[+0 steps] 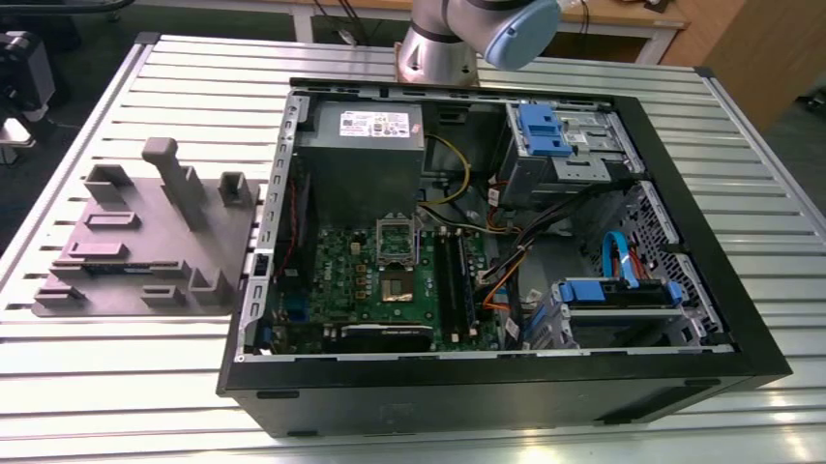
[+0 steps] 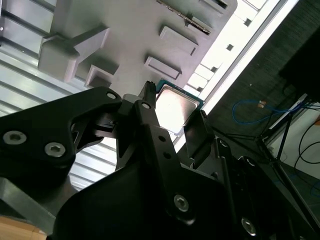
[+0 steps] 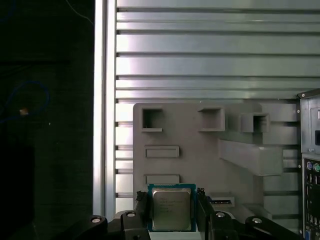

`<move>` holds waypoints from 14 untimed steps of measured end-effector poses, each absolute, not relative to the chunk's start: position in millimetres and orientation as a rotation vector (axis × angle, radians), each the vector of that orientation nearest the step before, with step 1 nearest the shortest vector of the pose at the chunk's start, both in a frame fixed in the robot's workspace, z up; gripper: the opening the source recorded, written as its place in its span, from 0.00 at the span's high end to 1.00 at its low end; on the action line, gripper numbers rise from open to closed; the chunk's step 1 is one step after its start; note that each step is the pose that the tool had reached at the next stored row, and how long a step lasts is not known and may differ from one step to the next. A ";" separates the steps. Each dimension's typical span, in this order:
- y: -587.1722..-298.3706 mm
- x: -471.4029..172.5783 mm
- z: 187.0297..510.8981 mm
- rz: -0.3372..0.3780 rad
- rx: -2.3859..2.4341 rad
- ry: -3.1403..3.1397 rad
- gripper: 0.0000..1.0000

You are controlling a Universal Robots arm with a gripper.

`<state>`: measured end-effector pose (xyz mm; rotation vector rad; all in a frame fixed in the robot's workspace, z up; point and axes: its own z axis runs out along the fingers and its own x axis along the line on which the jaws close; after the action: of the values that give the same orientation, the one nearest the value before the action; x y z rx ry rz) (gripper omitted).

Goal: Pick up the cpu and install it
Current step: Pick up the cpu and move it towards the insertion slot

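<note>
The cpu (image 3: 171,210) is a small square chip with a dull silver top and a green rim. It sits between the two black fingers of my gripper (image 3: 172,212), which is shut on it. In the second wrist view the cpu (image 2: 175,106) shows between the same fingers of the gripper (image 2: 172,120). It hangs well above the grey moulded fixture tray (image 3: 200,150), over one of the tray's edges. The tray (image 1: 142,251) lies on the slatted table at the exterior view's left.
An open computer case (image 1: 722,319) lies on the table, holding a green motherboard (image 1: 339,280) with a socket (image 1: 397,240), a grey power supply (image 1: 368,145), blue drive brackets and cables. The arm's base (image 1: 439,53) stands behind the case. The table's edge (image 3: 100,125) borders dark floor.
</note>
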<state>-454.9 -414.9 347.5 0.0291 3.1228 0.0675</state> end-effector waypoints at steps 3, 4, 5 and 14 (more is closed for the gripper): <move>-414.9 -454.8 351.5 0.068 0.029 3.123 0.53; -415.0 -454.8 352.9 0.068 0.029 3.123 0.53; -415.0 -454.8 354.4 0.068 0.029 3.123 0.53; -414.9 -454.8 362.3 0.068 0.029 3.123 0.53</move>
<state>-454.8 -414.9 362.3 0.0291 3.1227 0.0676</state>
